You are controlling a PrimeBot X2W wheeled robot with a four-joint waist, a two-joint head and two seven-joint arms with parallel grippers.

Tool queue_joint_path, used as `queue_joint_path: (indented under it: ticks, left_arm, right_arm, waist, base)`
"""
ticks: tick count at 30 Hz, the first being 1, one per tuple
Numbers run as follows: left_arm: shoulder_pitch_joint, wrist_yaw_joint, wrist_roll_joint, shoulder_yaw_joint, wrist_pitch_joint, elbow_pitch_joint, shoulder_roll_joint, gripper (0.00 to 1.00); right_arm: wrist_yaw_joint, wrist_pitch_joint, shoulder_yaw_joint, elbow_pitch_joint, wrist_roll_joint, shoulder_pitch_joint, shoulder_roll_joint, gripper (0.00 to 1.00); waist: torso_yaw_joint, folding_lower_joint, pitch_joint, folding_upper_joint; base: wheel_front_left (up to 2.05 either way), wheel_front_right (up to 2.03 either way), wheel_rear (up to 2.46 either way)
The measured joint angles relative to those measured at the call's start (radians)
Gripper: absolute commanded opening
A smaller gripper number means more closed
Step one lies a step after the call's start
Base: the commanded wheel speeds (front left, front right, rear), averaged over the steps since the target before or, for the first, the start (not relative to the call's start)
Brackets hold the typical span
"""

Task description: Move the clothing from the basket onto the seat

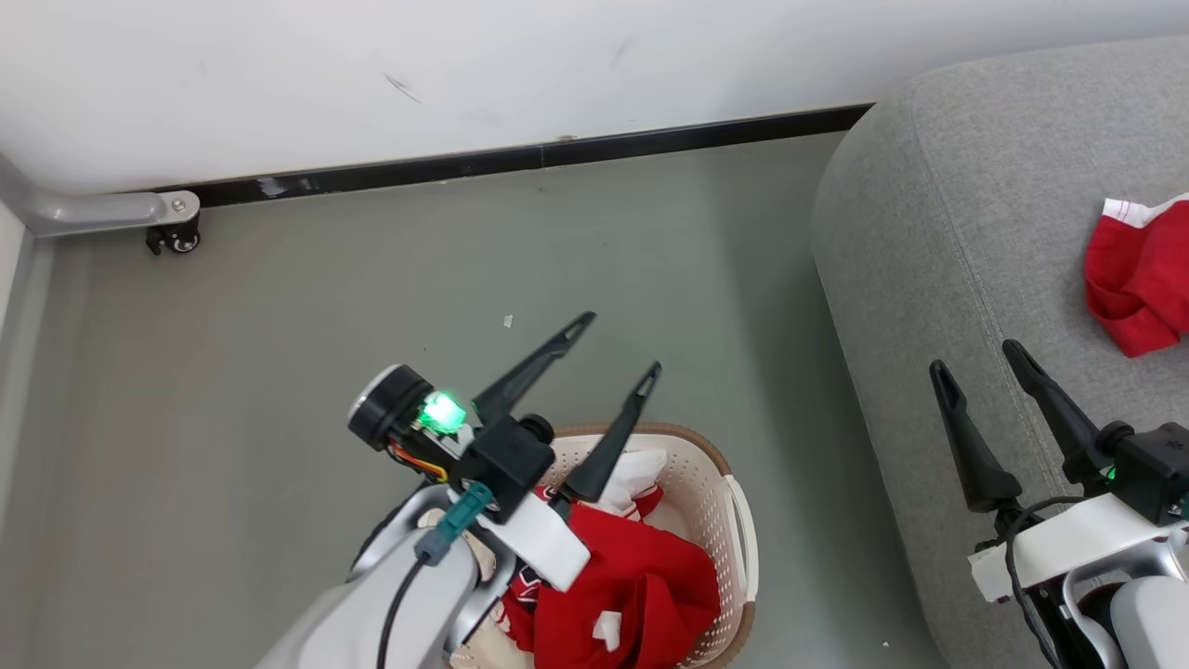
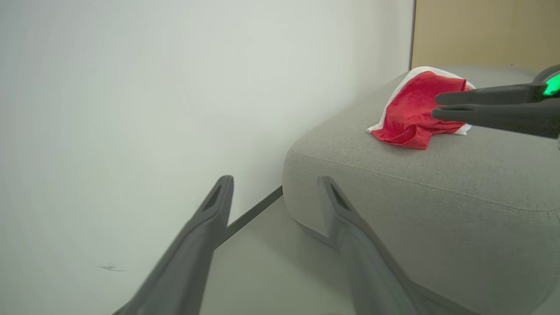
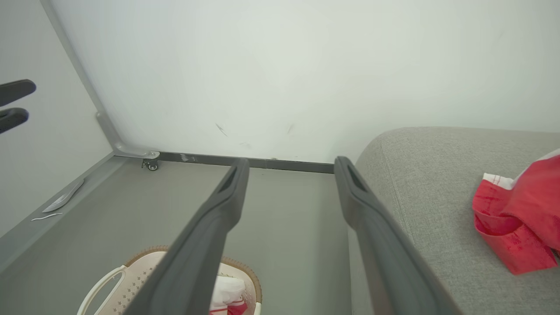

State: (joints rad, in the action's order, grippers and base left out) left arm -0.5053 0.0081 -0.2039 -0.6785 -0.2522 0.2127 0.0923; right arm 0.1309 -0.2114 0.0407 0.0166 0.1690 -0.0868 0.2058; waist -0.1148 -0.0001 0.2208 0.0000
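Red clothing (image 1: 641, 576) with white patches in a cream, hole-dotted basket (image 1: 711, 488) with a brown rim; another red garment (image 1: 1138, 279), white-edged, on the light-grey sofa (image 1: 929, 232); grey-green floor (image 1: 372, 307); white wall (image 1: 464, 65); black skirting (image 1: 557, 153) below it.

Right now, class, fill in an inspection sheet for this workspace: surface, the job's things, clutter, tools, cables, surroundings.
Surface: grey floor, smooth.
Job's things: red clothing heaped in the basket; one red-and-white garment lying on the grey seat.
Clutter: small white scrap on the floor.
Tools: left tool open and empty, above the basket; right tool open and empty, over the seat.
Cables: left-arm cable runs along the forearm; right-arm cable loops at the wrist.
Surroundings: white wall, black skirting, grey frame leg with a caster.
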Motion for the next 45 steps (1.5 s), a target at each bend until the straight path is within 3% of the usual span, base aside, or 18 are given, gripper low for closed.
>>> queue_joint_path:
  ticks: [14,20,35,45]
  left_arm:
    - [0.044,0.058,-0.081,0.151,0.0,-0.013,0.007,1.0]
    - [0.079,0.1,-0.106,0.247,0.0,-0.035,0.043,1.0]
    - [0.254,0.165,-0.141,0.399,0.0,-0.052,0.092,1.0]
    - [0.367,0.174,-0.165,0.445,0.0,-0.065,0.098,1.0]
  right_arm:
    - [0.0,-0.003,-0.022,0.007,0.0,-0.001,0.009,1.0]
    - [0.0,-0.004,-0.049,0.01,-0.001,-0.001,0.008,1.0]
    - [0.0,-0.005,-0.158,0.023,-0.034,0.039,-0.046,1.0]
    - [0.0,-0.004,-0.198,0.035,-0.044,0.086,-0.085,1.0]
  waist:
    - [0.023,0.0,-0.033,0.0]
    - [0.036,0.0,-0.06,0.0]
    - [0.062,0.0,-0.133,0.0]
    - [0.077,0.0,-0.183,0.0]
  base:
    - [0.0,0.0,0.0]
    - [0.0,0.0,0.0]
    - [0.0,0.0,0.0]
    - [0.0,0.0,0.0]
